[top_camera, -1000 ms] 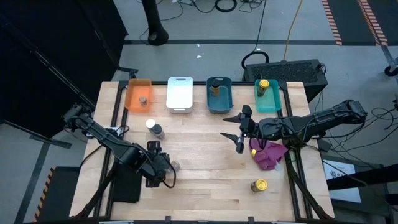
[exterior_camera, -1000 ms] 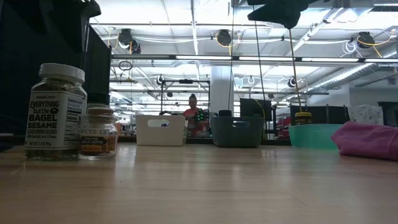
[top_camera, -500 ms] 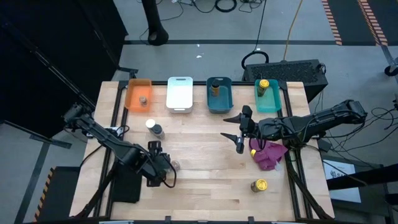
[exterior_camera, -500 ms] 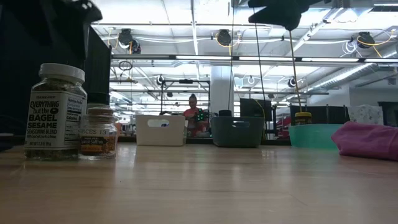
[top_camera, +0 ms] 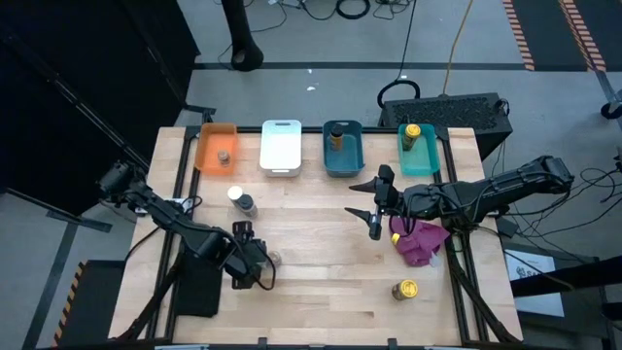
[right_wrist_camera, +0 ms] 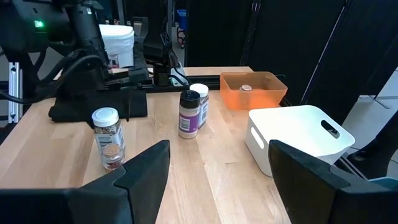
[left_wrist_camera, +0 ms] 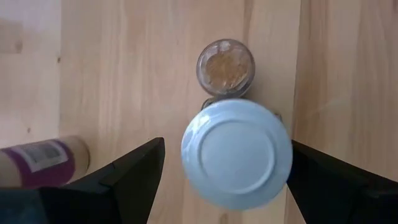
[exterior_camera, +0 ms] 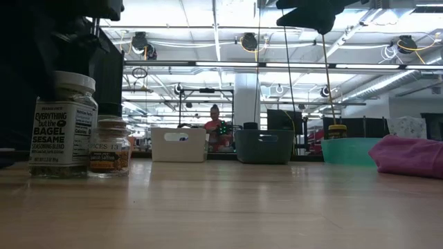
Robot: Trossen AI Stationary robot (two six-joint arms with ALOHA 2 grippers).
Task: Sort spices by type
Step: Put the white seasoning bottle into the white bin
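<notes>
My left gripper is open and points down over a white-lidded seasoning jar at the table's near left. Its fingers stand on either side of the lid. A smaller jar stands against it; in the low view they are the tall jar and the short jar. My right gripper is open and hovers over the table's middle, touching nothing. Single jars sit in the orange bin, blue bin and teal bin. My left gripper comes at the white-lidded jar from above, one finger on each side of the lid's rim. One finger lies right beside the rim, and I cannot tell whether it touches. The jar stands upright on the table.
Two more jars stand near the left edge, and a yellow-lidded jar stands near the front right. A magenta cloth lies under my right arm. A purple-labelled jar stands beside my left gripper. The white bin holds nothing that shows.
My left gripper has come down over the white-lidded jar; in the low view its dark fingers now reach the lid's level. My right arm has kept still.
</notes>
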